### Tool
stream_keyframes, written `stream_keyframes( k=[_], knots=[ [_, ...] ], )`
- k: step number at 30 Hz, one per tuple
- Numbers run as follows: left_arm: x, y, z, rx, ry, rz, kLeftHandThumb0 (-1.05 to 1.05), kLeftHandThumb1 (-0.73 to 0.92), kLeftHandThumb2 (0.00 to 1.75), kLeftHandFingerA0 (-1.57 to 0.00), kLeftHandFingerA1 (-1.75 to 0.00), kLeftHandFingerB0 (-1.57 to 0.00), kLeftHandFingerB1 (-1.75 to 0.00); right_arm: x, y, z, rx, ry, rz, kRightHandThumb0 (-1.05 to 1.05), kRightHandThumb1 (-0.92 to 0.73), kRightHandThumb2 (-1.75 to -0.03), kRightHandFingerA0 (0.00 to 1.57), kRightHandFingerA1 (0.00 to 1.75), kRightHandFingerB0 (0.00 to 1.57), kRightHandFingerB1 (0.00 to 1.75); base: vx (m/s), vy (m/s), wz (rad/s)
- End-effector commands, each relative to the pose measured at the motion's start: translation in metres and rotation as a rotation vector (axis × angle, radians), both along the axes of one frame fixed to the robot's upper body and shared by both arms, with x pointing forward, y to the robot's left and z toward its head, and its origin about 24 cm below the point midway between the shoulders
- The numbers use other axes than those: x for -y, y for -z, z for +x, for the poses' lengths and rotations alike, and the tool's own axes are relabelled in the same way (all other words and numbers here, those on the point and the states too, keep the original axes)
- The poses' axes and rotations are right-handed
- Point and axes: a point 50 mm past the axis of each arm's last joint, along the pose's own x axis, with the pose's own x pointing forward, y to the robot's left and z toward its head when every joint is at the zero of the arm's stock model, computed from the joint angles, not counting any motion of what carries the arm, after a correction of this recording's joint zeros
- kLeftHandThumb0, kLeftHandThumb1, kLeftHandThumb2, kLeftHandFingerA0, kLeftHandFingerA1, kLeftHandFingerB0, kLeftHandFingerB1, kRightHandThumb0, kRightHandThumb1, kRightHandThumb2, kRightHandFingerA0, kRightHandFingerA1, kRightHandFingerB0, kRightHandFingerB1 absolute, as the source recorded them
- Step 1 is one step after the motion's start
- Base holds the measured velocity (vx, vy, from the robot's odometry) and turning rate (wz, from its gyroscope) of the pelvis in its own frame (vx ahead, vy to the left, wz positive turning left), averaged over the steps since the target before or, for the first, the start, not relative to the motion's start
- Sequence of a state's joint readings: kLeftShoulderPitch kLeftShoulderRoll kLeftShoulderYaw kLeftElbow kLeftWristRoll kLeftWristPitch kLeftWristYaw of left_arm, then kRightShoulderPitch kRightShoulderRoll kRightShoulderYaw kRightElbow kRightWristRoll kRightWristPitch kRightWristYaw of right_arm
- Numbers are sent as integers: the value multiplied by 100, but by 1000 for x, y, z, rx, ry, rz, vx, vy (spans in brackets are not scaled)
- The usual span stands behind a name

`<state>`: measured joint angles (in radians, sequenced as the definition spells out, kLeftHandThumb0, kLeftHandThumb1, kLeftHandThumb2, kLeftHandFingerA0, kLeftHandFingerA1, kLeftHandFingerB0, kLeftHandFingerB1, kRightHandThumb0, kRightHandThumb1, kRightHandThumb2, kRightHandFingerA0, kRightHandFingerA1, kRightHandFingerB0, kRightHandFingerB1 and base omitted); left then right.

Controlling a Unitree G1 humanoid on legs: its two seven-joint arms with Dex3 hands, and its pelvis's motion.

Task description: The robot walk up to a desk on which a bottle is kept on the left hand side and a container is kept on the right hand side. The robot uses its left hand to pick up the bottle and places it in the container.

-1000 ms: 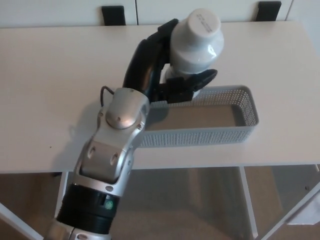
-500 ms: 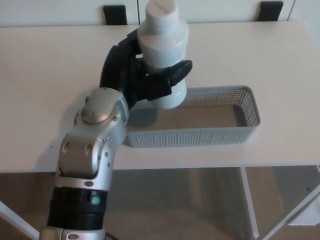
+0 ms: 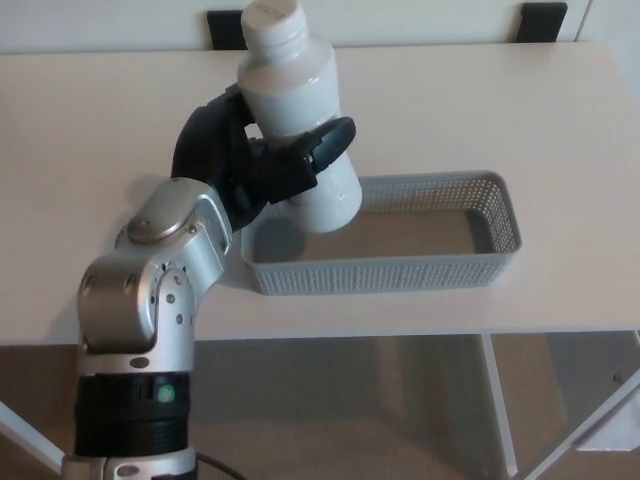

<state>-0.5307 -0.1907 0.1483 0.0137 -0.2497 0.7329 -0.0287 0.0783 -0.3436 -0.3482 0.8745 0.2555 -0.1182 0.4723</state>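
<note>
The left hand (image 3: 262, 165) is wrapped around the middle of the white bottle (image 3: 295, 105), holding it tilted in the air, cap toward the far edge, over the left end of the grey mesh container (image 3: 400, 270) on the pale tabletop (image 3: 80, 130).

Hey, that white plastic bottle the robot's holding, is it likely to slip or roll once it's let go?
The white plastic bottle looks smooth and glossy, so it may slip in the left hand. Its round body would probably roll if laid down in the grey perforated basket. It seems rigid.
</note>
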Motion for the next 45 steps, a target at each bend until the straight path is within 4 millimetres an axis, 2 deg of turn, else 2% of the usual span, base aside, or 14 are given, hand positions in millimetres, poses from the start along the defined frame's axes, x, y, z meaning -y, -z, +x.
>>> stream_keyframes(
  k=[1, 3, 4, 5, 6, 8, 9, 10, 11, 15, 38, 39, 44, 45],
  knots=[
    [1, -8, 3, 3, 40, -27, -9, 90, 63, -78, -175, -64, -89, 5, -7, 7, 13, -10, -21, -61, -35, -53, 94, 49, 77, 43, 0, 0, 0],
    [1, -10, 4, 8, 38, -23, -9, 88, 63, -79, -173, -65, -85, 5, -8, 9, 18, -12, -23, -60, -35, -53, 94, 49, 77, 43, 0, 0, 0],
    [1, -10, 4, 24, 30, 25, -12, 83, 64, -97, -114, -67, -59, 5, -8, 9, 19, -9, -24, -60, -35, -53, 94, 49, 78, 44, 0, 0, 0],
    [1, -11, 4, 35, 24, 61, -12, 83, 64, -97, -114, -67, -59, 5, -8, 9, 19, -7, -25, -60, -35, -53, 94, 49, 78, 44, 0, 0, 0],
    [1, -11, 3, 67, 37, 131, -44, 64, 74, -32, -43, -22, -37, 5, -8, 9, 19, -8, -26, -60, -36, -53, 95, 49, 77, 43, 0, 0, 0],
    [2, -11, 2, 101, 59, 202, -44, 64, 74, -32, -43, -22, -37, 5, -8, 9, 20, -10, -27, -60, -36, -53, 95, 49, 77, 43, 0, 0, 0],
    [2, -12, 2, 115, 74, 221, -49, 64, 70, -16, -36, -12, -32, 5, -9, 11, 23, -11, -28, -60, -36, -53, 95, 49, 77, 43, 0, 0, 0],
    [2, -14, 3, 126, 87, 233, -49, 64, 70, -16, -36, -12, -32, 5, -9, 13, 27, -11, -29, -60, -36, -53, 95, 49, 77, 43, 0, 0, 0],
    [1, -12, 4, 165, 100, 285, -71, 47, 75, 0, -1, 0, -2, 6, -10, 13, 27, -9, -26, -60, -36, -53, 93, 49, 77, 43, 0, 0, 0],
    [-3, -9, 8, 253, 116, 415, -72, 48, 77, 0, 0, 0, -2, 6, -11, 16, 33, -17, -31, -61, -36, -53, 95, 49, 77, 43, 0, 0, 0],
    [-23, -12, 14, 327, 113, 425, -82, 51, 83, 0, 0, 0, -1, 3, -13, 22, 33, -57, -60, -62, -36, -53, 96, 48, 79, 44, 0, 0, 0],
    [-25, -19, 12, 347, 108, 420, -84, 51, 86, 0, 0, 0, -3, 2, -13, 23, 36, -60, -63, -68, -27, -66, 94, 54, 77, 50, 0, 0, 0],
    [-33, -70, -7, 538, 101, 358, -83, 52, 85, 0, 0, 0, -5, 2, -17, 28, 44, -84, -84, -69, -28, -68, 96, 54, 78, 50, 0, 0, 0],
    [-33, -70, -7, 538, 101, 358, -83, 52, 85, 0, 0, 0, -5, 2, -17, 28, 44, -84, -84, -69, -28, -68, 96, 54, 78, 50, 0, 0, 0]
  ],
)
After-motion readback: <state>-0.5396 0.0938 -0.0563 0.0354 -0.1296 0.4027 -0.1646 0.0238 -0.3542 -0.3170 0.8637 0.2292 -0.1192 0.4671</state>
